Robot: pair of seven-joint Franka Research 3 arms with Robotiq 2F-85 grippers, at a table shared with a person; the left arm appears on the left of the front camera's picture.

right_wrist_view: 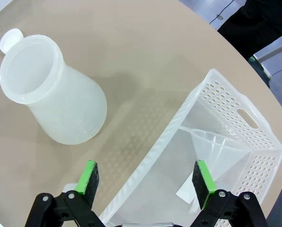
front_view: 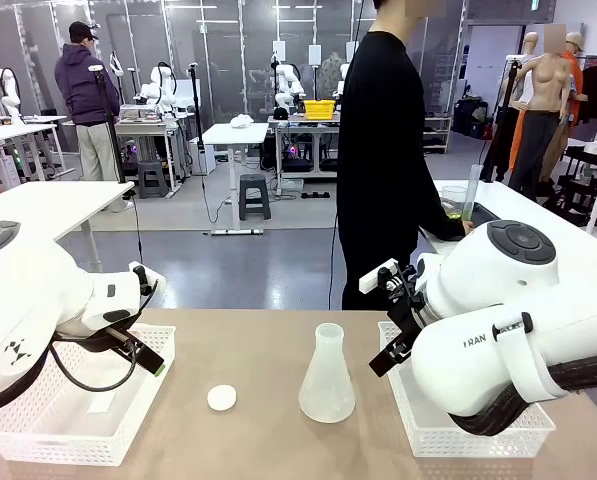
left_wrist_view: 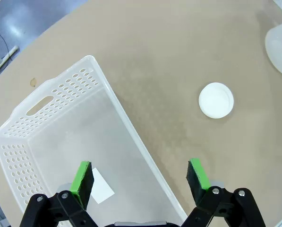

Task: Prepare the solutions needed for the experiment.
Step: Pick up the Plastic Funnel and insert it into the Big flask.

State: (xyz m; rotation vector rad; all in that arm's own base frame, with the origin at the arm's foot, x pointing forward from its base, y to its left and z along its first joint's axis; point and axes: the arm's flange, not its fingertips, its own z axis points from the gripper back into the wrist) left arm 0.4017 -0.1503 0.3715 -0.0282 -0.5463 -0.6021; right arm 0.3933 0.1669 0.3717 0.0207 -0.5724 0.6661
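Plastic flask (front_view: 327,375) stands upright mid-table, looks closer to the right gripper (right_wrist_view: 146,181) than the left gripper (left_wrist_view: 140,178); both sets of fingers are spread wide, holding nothing.

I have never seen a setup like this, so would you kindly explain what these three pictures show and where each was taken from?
These are two white robot arms at a tan table. The wide picture is taken from between them, looking across at a person in black. The other two come from cameras on each wrist, looking along that arm's black, green-padded fingers. The left fingers stand open above the edge of a white perforated plastic basket; the right fingers stand open above the edge of a second white basket holding a clear plastic funnel. Between the baskets stand a translucent plastic conical flask, which looks empty, and a small white round stopper. Nothing is held.
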